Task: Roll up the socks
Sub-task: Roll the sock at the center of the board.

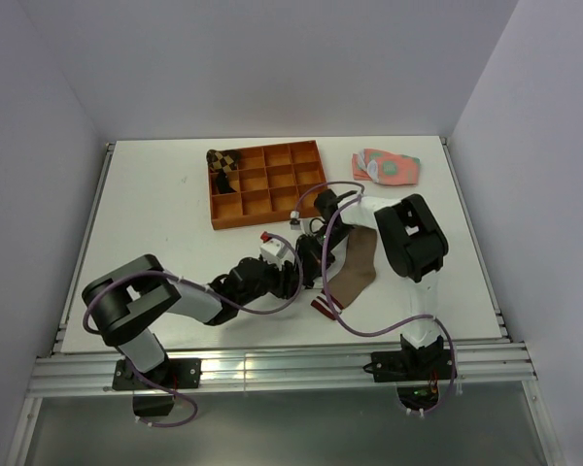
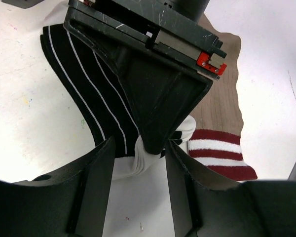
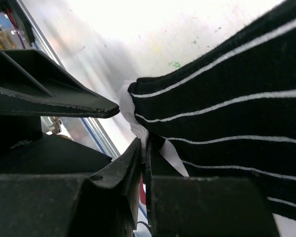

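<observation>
Both wrist views, one grasp point. My right end effector enters from the top of the left wrist view. Its jaws are closed to a narrow wedge that pinches the white end of the short black fabric sock with thin white stripes. The pinch lifts this edge slightly off the white tabletop, which, I judge, prepares the first fold of the roll.

My left end effector sits at bottom centre, jaws wide apart on either side of that same white end and gripping nothing. It seems placed to receive or tuck the raised edge.

The black sock runs flat toward the upper left. The longer tan-brown ribbed fabric sock lies along the right side, with its maroon-and-white striped cuff at lower right. Whether the two socks overlap beneath the wedge is hidden. Rolling proper has not yet begun.
</observation>
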`<state>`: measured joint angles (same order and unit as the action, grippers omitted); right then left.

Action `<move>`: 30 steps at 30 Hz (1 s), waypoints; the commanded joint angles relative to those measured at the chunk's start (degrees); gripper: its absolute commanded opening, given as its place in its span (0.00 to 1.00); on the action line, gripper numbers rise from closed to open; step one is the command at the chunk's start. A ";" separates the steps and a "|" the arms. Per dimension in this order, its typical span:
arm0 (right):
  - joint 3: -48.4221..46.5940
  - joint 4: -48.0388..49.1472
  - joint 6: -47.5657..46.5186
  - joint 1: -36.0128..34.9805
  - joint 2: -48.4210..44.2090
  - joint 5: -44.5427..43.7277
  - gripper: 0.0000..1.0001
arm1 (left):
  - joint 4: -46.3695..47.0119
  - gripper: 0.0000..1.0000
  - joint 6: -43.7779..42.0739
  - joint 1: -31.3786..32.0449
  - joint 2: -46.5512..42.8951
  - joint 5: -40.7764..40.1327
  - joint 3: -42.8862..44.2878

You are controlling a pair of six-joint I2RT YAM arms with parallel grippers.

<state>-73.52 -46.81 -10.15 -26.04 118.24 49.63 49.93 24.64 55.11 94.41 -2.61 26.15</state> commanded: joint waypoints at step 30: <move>1.09 -1.45 -0.22 5.48 -0.20 4.69 0.00 | 5.53 0.27 1.81 -0.36 10.35 5.07 4.52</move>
<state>-72.66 -48.64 -11.20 -21.06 118.24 52.60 54.11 25.43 54.83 103.72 1.69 29.61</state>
